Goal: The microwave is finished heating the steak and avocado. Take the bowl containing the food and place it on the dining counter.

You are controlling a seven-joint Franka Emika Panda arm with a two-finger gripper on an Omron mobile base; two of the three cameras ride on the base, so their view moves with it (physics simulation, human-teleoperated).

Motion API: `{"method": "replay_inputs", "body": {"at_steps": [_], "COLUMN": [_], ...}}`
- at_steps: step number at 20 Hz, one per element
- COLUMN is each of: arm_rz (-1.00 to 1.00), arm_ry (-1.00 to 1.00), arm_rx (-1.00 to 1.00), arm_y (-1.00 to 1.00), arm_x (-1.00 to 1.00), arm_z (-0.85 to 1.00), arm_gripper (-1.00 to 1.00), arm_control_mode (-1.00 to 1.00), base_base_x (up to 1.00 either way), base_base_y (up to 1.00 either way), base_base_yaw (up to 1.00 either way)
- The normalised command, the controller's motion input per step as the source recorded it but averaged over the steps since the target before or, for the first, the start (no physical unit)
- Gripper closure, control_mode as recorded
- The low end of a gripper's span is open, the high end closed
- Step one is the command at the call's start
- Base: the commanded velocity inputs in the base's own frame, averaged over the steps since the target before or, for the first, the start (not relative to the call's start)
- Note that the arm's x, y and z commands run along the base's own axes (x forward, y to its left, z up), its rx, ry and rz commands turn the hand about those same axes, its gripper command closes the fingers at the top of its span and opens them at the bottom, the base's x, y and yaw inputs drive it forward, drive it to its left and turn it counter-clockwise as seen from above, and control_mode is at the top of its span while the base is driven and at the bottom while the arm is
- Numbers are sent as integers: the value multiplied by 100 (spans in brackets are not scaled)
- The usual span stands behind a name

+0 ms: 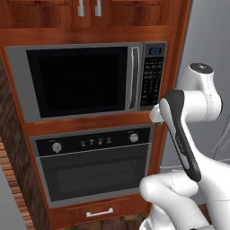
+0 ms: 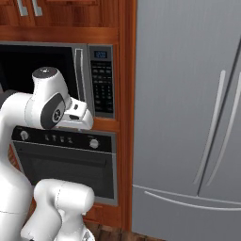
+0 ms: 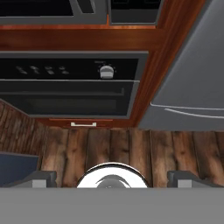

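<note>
One microwave (image 1: pixel 85 81), door closed, bar handle (image 1: pixel 134 77) vertical, faces me; one oven (image 1: pixel 92 168) below. My pincer (image 3: pixel 112 180) is released.

Camera setup: two base views, one hand view.
Base views face the microwave (image 1: pixel 85 81) closely from left and right; hand view looks down at the oven (image 3: pixel 70 83).
</note>
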Motion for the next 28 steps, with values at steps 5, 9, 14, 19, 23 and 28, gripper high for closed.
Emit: {"method": "replay_inputs", "body": {"at_steps": [5, 9, 14, 19, 23, 28], "arm_rz": [0, 0, 0, 0, 0, 0], "arm_ry": [-10, -25, -26, -31, -24, -10], "arm_rx": [1, 3, 10, 3, 1, 0], "arm_y": [0, 5, 36, 53, 16, 5], "arm_x": [0, 8, 33, 53, 83, 73], "arm_z": [12, 45, 47, 29, 9, 0], "arm_gripper": [-100, -100, -100, -100, -100, -100], "arm_control_mode": [-100, -100, -100, -100, -100, -100], "base_base_x": [0, 0, 0, 0, 0, 0], "base_base_y": [0, 0, 0, 0, 0, 0], "base_base_yaw": [0, 0, 0, 0, 0, 0]}}
